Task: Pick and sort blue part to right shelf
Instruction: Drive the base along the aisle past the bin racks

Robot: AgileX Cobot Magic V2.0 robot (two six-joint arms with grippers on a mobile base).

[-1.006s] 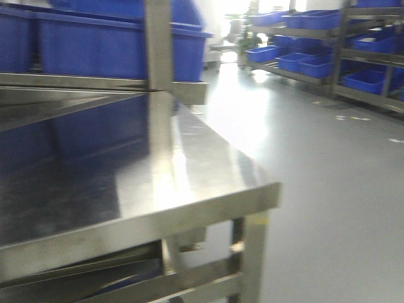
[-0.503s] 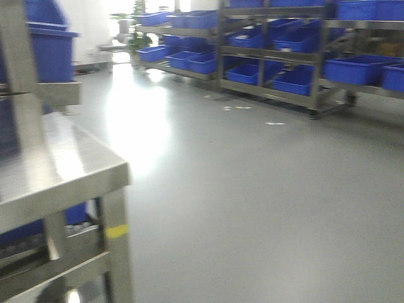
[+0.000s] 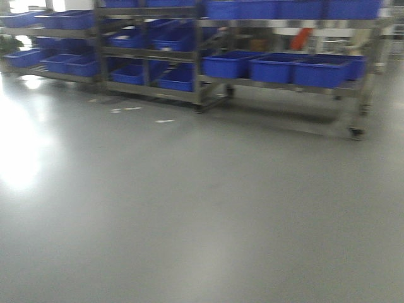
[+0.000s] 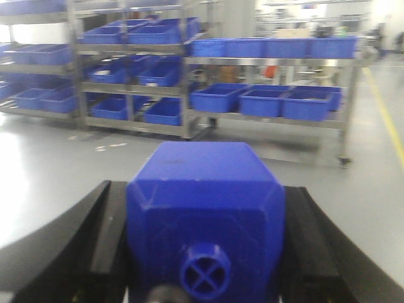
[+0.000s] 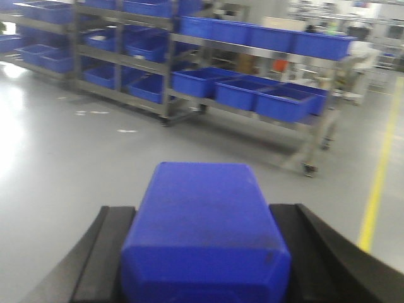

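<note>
My surroundings
Steel racks (image 3: pixel 278 89) holding blue bins (image 3: pixel 271 68), 11 to 1 o'clock; glossy grey floor (image 3: pixel 189 208); yellow line (image 5: pixel 377 177) at 1 to 2 o'clock.

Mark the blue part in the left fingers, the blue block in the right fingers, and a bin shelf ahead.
blue part (image 4: pixel 205 202): left wrist view, upper face.
blue block (image 5: pixel 202 214): right wrist view, upper face.
shelf (image 3: pixel 199 63): front view, upright post.

One blue part (image 4: pixel 205 214), one blue block (image 5: pixel 205 240), three blue bins (image 3: pixel 271 68) on lower shelf of nearest rack (image 3: pixel 284 89)
</note>
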